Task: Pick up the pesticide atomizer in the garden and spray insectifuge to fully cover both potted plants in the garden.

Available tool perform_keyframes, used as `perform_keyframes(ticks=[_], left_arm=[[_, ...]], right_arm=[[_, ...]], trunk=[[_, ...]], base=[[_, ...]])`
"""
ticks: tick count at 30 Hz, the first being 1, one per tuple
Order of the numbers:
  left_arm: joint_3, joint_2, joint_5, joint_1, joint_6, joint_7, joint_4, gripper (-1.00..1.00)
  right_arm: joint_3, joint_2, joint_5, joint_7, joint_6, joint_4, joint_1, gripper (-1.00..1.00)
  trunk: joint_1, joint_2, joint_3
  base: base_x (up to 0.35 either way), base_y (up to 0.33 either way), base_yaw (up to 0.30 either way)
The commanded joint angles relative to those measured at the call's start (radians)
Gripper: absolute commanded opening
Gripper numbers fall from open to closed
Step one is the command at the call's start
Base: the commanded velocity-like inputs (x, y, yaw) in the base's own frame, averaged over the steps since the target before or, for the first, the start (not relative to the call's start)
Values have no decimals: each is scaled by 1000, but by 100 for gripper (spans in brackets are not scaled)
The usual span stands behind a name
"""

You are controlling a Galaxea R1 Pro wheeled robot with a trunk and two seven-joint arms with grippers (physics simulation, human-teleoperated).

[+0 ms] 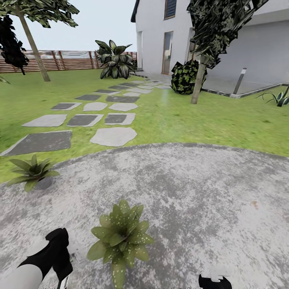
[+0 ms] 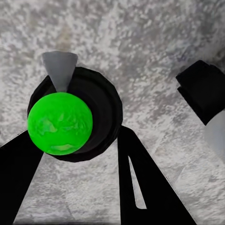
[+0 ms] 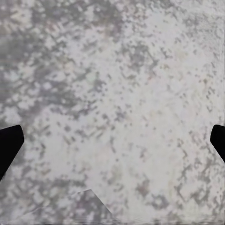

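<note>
Atomizer gripped in the left claw, close beside the nearer potted plant.

In the left wrist view the left gripper (image 2: 77, 154) has its two dark fingers closed against the pesticide atomizer (image 2: 75, 117), seen from above as a dark round body with a bright green cap and a pale grey nozzle. It looks a light, rigid plastic bottle, probably smooth-sided, so a hold round the body below the head seems soundest. The right gripper (image 3: 112, 140) hangs spread wide and empty over the mottled paved patio (image 1: 200, 192). One potted plant (image 1: 119, 237) sits on the paving just beside the left arm; the other potted plant (image 1: 32, 170) stands at the lawn's (image 1: 192, 116) edge, though its pot is hard to make out.
</note>
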Motion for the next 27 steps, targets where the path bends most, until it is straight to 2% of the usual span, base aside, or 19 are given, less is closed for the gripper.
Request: perform_keyframes(ticks=[1, 6, 9, 12, 16, 19, 21, 23, 25, 27], left_arm=[[9, 2, -4, 0, 7, 1, -1, -100], [55, 1, -1, 1, 7, 95, -2, -100], [59, -4, 4, 1, 7, 107, -2, -100], [60, -7, 31, 1, 6, 113, -2, -100], [59, -10, 60, 1, 6, 117, -1, -100], [60, -16, 108, 1, 6, 145, -1, -100], [60, -27, 174, 1, 2, 191, -1, -100], [58, -35, 250, 1, -30, 266, 4, -100], [57, -36, 273, 1, -72, 316, 35, -100], [58, -30, 279, 1, -122, 344, 92, -100]], right_arm=[[9, 0, -10, -3, -3, 0, 0, 100], [9, 0, -10, 0, -3, -1, 0, 100], [9, 0, -10, -1, -3, -1, 0, 100], [9, 0, -10, -1, -3, -1, 0, 100], [9, 0, -10, -1, -3, -1, 0, 100], [10, 1, -10, -1, -3, -1, 0, 100], [10, 1, -10, -1, -3, 0, 0, 100], [10, 1, -9, -1, -3, 0, 0, 100], [10, 1, -8, -1, -3, -1, 0, 100], [10, 1, -8, -1, -3, -1, 0, 100]], trunk=[[0, 0, -1], [0, 0, -1], [0, 0, -1], [0, 0, -1], [0, 0, -1], [0, 0, -1], [0, 0, -1], [0, 0, -1], [0, 0, -1], [0, 0, -1]], base=[[-121, 274, 0], [-124, 298, -142], [-91, 317, -245], [-69, 289, -78], [-15, 70, -12], [-2, 8, -1], [0, 2, 0], [0, 0, 0], [0, 0, 0], [0, 0, 0]])
